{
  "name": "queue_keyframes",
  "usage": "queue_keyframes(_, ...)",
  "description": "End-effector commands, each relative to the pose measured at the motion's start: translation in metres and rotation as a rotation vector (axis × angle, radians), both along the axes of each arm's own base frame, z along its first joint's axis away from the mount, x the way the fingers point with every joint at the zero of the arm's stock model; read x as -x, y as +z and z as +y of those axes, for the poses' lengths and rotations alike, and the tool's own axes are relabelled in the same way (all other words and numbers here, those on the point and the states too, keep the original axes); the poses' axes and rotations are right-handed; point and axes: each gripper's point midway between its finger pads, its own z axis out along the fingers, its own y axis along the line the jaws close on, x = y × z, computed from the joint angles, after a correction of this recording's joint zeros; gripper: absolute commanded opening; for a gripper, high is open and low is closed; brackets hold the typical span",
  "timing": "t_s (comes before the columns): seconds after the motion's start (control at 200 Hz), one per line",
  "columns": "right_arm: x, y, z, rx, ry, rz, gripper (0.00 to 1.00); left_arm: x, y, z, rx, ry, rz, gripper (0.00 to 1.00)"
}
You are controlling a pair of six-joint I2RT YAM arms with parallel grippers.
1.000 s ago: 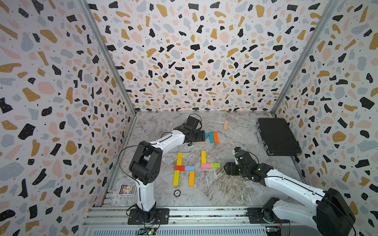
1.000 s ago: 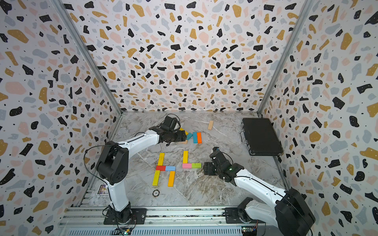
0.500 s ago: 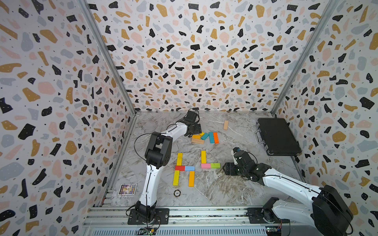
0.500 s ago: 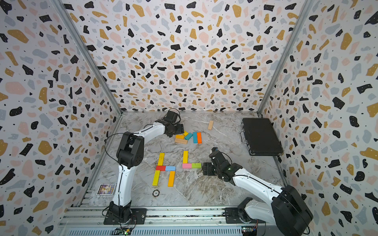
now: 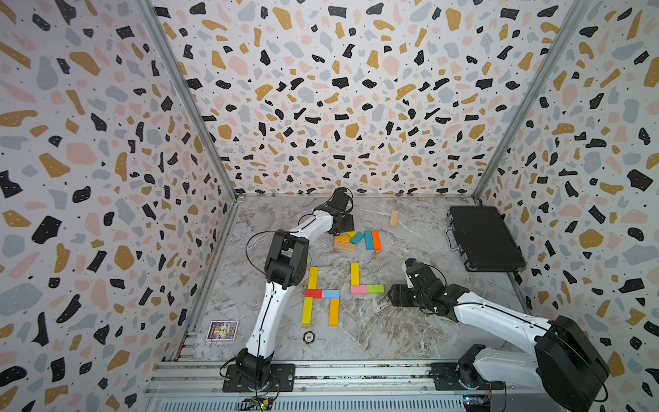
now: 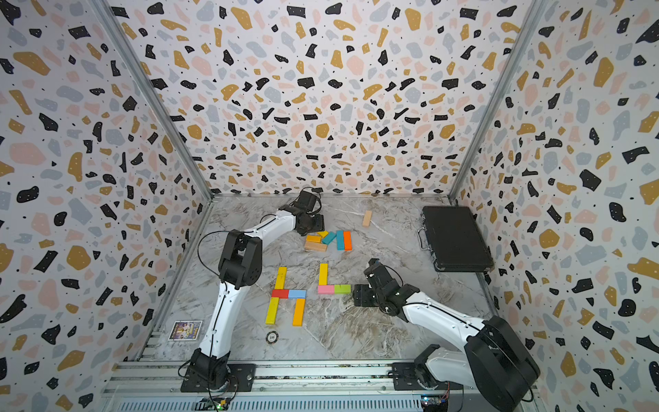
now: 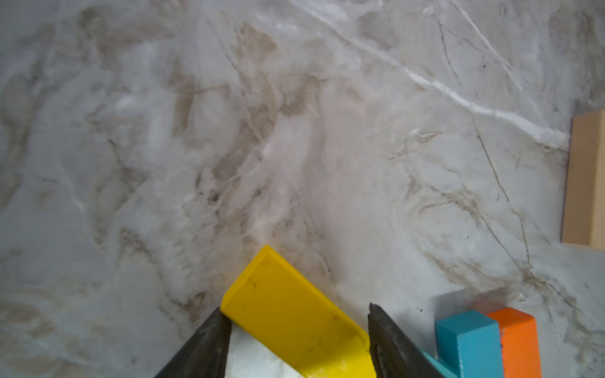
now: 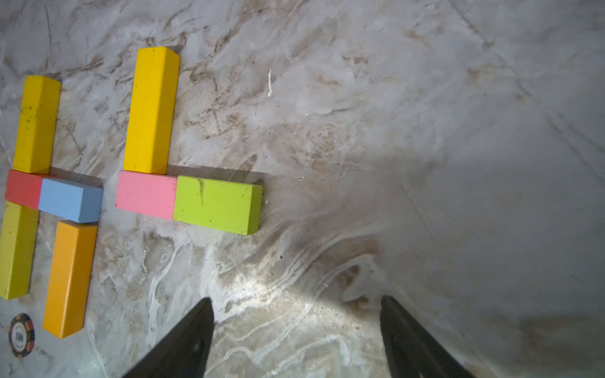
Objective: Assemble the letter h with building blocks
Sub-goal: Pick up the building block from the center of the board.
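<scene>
In the left wrist view my left gripper (image 7: 298, 309) has a yellow block (image 7: 288, 314) slanting between its jaws, touching both fingers. In a top view it sits at the back edge of a loose pile (image 5: 356, 239) of teal, orange and wood blocks. Nearer the front lies an h of yellow, red, blue and orange blocks (image 5: 321, 294). Beside it a yellow block (image 5: 354, 274) stands on a pink (image 8: 145, 193) and green (image 8: 217, 204) pair. My right gripper (image 8: 297, 298) hovers open over bare table just right of the green block (image 5: 375, 289).
A black case (image 5: 483, 239) lies at the right wall. A lone wood block (image 5: 393, 218) sits near the back. A round disc marked 100 (image 5: 308, 336) and a small card (image 5: 222, 330) lie near the front edge.
My left arm reached farther back and its jaws narrowed onto the yellow block at the pile. The right arm has barely moved.
</scene>
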Motion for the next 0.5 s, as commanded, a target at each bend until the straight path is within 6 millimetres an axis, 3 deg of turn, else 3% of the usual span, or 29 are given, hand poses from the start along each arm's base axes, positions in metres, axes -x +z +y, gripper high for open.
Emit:
queue_keyframes(0.0, 0.0, -0.001, 0.0, -0.005, 0.009, -0.002, 0.82, 0.007, -0.008, -0.012, -0.092, -0.068, 0.003, 0.63)
queue_keyframes(0.235, 0.001, -0.003, -0.001, -0.004, 0.011, 0.003, 0.82, 0.002, -0.022, 0.004, -0.309, -0.107, 0.012, 0.51)
queue_keyframes(0.496, 0.0, -0.004, -0.001, -0.009, 0.002, 0.0, 0.81, -0.013, -0.014, 0.0, -0.324, -0.124, -0.065, 0.35)
